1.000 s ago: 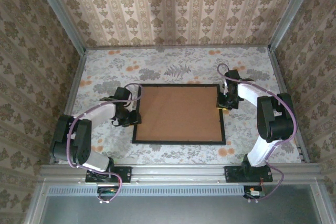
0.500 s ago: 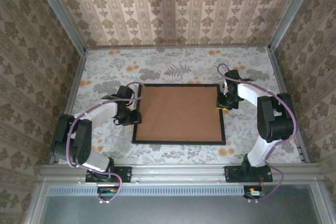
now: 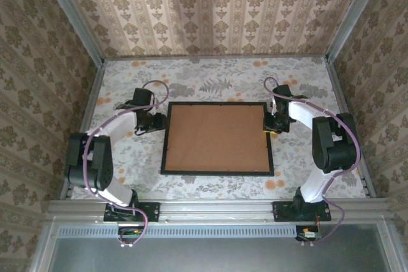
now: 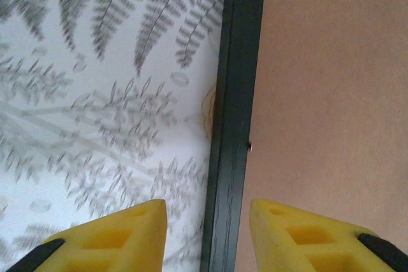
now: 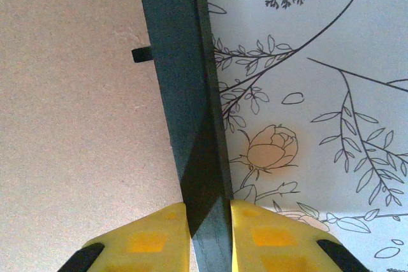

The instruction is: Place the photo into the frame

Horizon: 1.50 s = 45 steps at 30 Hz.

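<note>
Floral-patterned bench sits between wallpapered walls. At left, the left claw stands open, its yellow fingers set either side of the left rail of the frame with gaps showing. The black frame lies flat mid-bench, with a brown backing board filling it. At right, the right claw is clamped on the frame's right rail.
</note>
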### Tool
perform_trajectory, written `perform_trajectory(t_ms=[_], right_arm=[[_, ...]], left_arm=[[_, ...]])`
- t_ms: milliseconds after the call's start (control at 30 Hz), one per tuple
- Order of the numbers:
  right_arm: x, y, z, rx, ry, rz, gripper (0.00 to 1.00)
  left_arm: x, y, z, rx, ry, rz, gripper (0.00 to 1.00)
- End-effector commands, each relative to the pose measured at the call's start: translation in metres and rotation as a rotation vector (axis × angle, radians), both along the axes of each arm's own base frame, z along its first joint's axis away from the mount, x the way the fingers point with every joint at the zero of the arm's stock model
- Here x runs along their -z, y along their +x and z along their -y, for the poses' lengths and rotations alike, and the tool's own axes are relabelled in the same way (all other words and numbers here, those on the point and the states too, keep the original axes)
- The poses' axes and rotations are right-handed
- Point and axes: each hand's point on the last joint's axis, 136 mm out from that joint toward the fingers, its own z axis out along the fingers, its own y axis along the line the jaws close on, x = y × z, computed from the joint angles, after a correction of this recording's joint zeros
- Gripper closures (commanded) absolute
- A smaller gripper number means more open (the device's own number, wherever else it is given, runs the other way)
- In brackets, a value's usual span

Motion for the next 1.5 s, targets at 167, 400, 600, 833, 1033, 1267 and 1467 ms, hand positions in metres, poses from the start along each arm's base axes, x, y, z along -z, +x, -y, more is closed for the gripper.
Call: perform_trajectory(t_ms=[167, 400, 600, 833, 1033, 1267, 1467], right_arm=[[0.004, 0.003, -0.003, -0.006, 0.007, -0.005, 0.81], [0.005, 0.003, -0.003, -0.006, 0.008, -0.007, 0.81], [0.006, 0.003, -0.003, -0.005, 0.005, -0.009, 0.81], [0.006, 0.003, -0.002, -0.007, 0.003, -0.008, 0.81], [0.007, 0.003, -0.002, -0.006, 0.001, -0.011, 0.81], [0.008, 0.002, -0.004, -0.006, 0.01, -0.016, 0.81], [0.01, 0.002, -0.007, -0.008, 0.026, -0.019, 0.81]], left_arm=[[0.015, 0.032, 0.013, 0.057, -0.043, -0.012, 0.63], [0.022, 0.028, 0.012, 0.059, -0.05, -0.043, 0.65], [0.023, 0.017, 0.01, 0.055, -0.047, -0.052, 0.65], [0.024, 0.011, 0.007, 0.05, -0.041, -0.057, 0.65], [0.03, 0.007, 0.008, 0.054, -0.053, -0.071, 0.65], [0.04, 0.004, 0.023, 0.096, -0.095, -0.098, 0.65], [0.044, 0.001, 0.033, 0.131, -0.113, -0.109, 0.61]])
